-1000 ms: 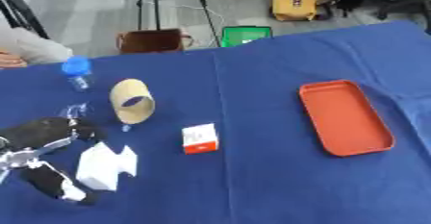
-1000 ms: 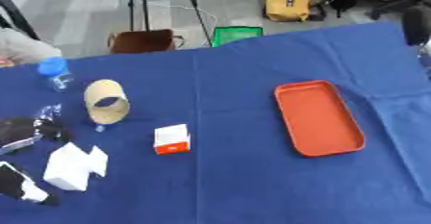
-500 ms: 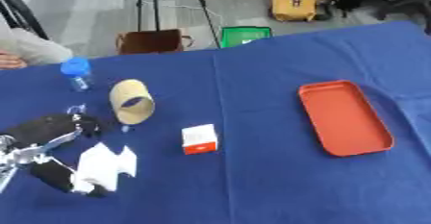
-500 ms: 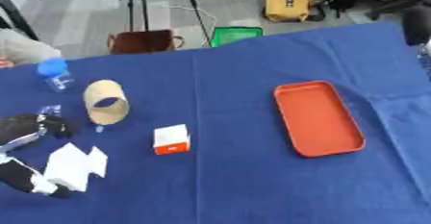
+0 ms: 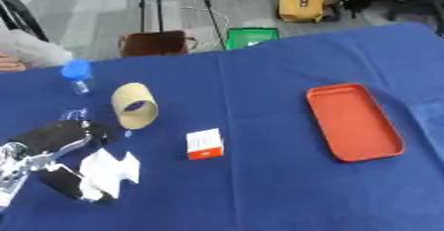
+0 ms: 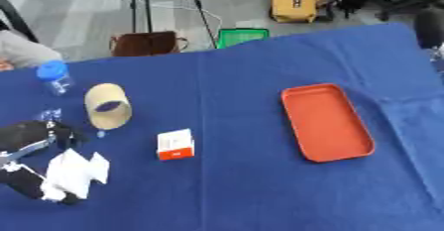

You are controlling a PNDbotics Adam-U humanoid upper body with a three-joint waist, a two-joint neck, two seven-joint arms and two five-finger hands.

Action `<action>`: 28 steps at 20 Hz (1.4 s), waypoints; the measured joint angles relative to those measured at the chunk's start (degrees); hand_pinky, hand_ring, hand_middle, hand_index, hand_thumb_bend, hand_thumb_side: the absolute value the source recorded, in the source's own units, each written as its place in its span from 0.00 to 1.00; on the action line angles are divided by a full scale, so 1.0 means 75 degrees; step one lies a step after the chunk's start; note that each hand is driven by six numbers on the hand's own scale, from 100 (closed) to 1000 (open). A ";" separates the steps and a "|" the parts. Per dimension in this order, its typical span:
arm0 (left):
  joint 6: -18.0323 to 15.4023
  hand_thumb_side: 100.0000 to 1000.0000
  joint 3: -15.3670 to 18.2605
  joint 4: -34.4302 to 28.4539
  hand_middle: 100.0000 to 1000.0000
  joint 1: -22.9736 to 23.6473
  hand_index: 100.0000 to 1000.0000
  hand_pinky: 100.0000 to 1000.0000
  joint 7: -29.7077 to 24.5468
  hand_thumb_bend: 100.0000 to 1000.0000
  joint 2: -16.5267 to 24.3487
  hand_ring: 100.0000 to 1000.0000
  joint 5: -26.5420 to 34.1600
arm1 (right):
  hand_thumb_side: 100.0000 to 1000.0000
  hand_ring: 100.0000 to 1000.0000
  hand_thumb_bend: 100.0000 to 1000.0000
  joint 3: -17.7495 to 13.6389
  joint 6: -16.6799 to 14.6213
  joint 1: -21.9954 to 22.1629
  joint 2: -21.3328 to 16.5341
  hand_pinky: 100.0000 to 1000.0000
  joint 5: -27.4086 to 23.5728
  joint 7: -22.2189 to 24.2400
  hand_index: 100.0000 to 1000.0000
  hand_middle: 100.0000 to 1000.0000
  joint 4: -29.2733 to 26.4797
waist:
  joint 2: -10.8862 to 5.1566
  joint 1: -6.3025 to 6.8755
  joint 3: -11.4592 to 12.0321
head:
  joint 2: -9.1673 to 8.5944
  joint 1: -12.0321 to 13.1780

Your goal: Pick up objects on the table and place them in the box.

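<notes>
Counter (image 5: 260, 185) draped in blue cloth. Orange oblong tray (image 5: 353, 121), shallow, raised rim, lies right of centre. Left hand (image 5: 52, 163) at lower left, fingers pinching a white block (image 5: 106, 173). Tan cardboard tube (image 5: 134, 105) lies on its side beyond it. Small white-and-orange carton (image 5: 204, 143) sits at centre.

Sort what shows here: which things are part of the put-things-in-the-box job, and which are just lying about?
Job:
- shallow orange tray-like box
- tan cardboard tube lying on its side
- small white and orange carton
- white block, at the left hand
- clear bottle with a blue cap

Lying about:
- brown bag, green crate and yellow bag on the floor behind the blue table
</notes>
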 measured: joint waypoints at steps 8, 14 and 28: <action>-0.0081 0.40 -0.0082 0.0344 0.55 -0.0075 0.77 0.57 0.0150 0.93 -0.0030 0.50 -0.0170 | 0.40 0.71 0.30 0.0038 0.0001 -0.0005 0.0000 0.56 0.0000 0.0030 0.82 0.71 0.0000 | 0.0000 0.0001 -0.0024 | -0.0001 0.0003; -0.0132 0.37 -0.0171 0.0523 0.53 -0.0124 0.76 0.51 0.0301 0.88 -0.0073 0.47 -0.0333 | 0.40 0.71 0.30 0.0041 -0.0009 -0.0036 0.0001 0.56 0.0000 0.0040 0.82 0.71 0.0000 | 0.0000 -0.0002 -0.0033 | -0.0001 0.0006; -0.0051 0.15 -0.0226 0.0798 0.45 -0.0254 0.60 0.27 0.0679 0.48 -0.0131 0.34 -0.0344 | 0.40 0.71 0.30 0.0041 -0.0007 -0.0062 0.0001 0.56 0.0000 0.0044 0.82 0.71 0.0000 | 0.0000 0.0000 -0.0073 | -0.0003 0.0008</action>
